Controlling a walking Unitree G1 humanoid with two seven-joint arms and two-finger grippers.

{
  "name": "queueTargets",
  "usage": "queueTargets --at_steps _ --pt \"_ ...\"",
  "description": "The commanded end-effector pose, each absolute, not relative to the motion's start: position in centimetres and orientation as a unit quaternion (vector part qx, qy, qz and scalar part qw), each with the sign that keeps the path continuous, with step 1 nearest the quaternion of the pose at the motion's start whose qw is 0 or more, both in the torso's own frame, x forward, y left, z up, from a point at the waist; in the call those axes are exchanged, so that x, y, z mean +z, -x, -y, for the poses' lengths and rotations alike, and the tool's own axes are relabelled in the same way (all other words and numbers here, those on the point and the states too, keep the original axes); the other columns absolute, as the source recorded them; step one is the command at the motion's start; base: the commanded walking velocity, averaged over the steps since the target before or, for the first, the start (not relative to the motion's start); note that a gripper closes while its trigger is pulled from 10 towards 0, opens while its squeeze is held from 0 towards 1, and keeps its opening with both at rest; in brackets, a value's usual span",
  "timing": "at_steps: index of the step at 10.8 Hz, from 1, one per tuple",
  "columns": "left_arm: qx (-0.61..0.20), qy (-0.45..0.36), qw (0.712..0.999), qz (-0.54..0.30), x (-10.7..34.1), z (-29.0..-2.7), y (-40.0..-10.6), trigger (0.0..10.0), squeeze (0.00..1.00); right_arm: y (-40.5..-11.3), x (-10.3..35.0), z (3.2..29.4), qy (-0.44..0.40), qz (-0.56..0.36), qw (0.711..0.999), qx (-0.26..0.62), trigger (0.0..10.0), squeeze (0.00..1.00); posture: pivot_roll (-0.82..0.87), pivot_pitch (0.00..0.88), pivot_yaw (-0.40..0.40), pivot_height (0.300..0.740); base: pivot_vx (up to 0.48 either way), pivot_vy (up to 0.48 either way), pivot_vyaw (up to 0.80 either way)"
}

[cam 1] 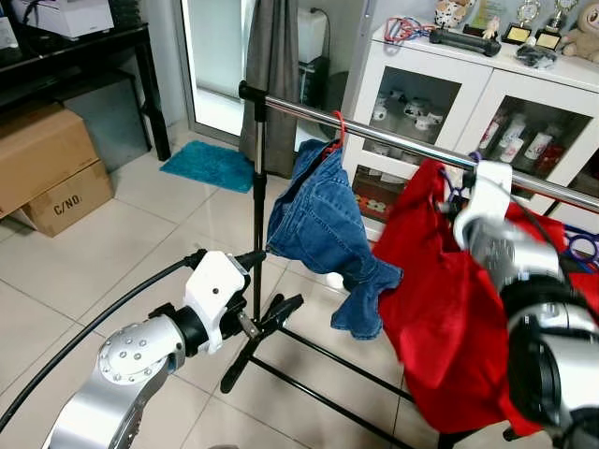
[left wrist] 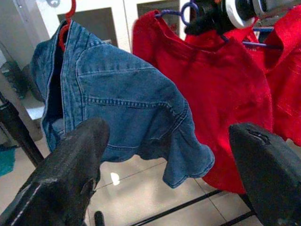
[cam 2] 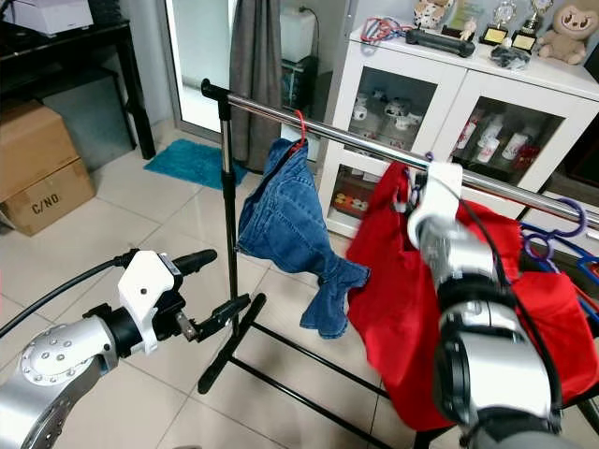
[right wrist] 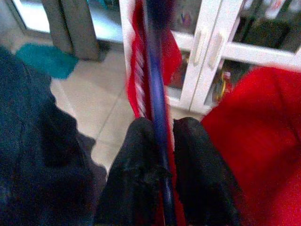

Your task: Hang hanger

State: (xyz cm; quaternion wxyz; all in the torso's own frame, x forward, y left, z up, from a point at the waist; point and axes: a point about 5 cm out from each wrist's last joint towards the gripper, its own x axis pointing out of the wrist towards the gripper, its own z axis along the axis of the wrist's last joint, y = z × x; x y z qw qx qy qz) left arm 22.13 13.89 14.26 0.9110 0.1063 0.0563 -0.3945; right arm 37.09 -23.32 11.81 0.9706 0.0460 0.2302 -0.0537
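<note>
A chrome clothes rail [cam 1: 393, 136] crosses the scene on a black stand. A blue denim garment [cam 1: 318, 224] hangs from it on a red hanger [cam 1: 339, 126]. To its right, a red garment [cam 1: 440, 299] sits on a purple hanger [left wrist: 188, 9] up at the rail. My right gripper [cam 2: 414, 195] is raised to the rail and shut on that purple hanger [right wrist: 159, 117], its bar pinched between the black fingers [right wrist: 136, 183]. My left gripper [cam 1: 279, 281] is open and holds nothing, low in front of the stand's post, below and left of the denim.
The rack's black base bars [cam 1: 309, 374] spread across the tiled floor. A white glass-door cabinet [cam 1: 440, 84] stands close behind the rail. Cardboard boxes [cam 1: 47, 159] and a black table [cam 1: 84, 47] are at the left. A teal mat [cam 1: 211, 164] lies by a grey curtain [cam 1: 271, 75].
</note>
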Motion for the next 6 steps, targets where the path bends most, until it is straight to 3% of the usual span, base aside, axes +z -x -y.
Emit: queueTargets --at_steps 1,3,6 --pt "-0.402 -0.105 0.908 -0.057 14.4 -13.7 -22.1 10.0 1.00 -36.9 12.5 24.2 -0.031 -0.206 0.977 -0.049 10.0 1.00 0.24 0.000 -0.064 0.740 0.000 0.000 0.00" --pt "-0.352 -0.093 0.930 -0.044 14.6 -14.5 -23.0 10.0 1.00 -36.0 14.7 24.3 -0.021 -0.149 0.988 0.020 10.0 1.00 0.23 0.000 -0.047 0.740 0.000 0.000 0.00" --pt "-0.256 -0.101 0.960 -0.044 14.3 -16.2 -23.7 10.0 1.00 -30.3 17.6 24.1 0.037 -0.084 0.979 0.184 10.0 1.00 0.22 0.000 -0.037 0.740 0.000 0.000 0.00"
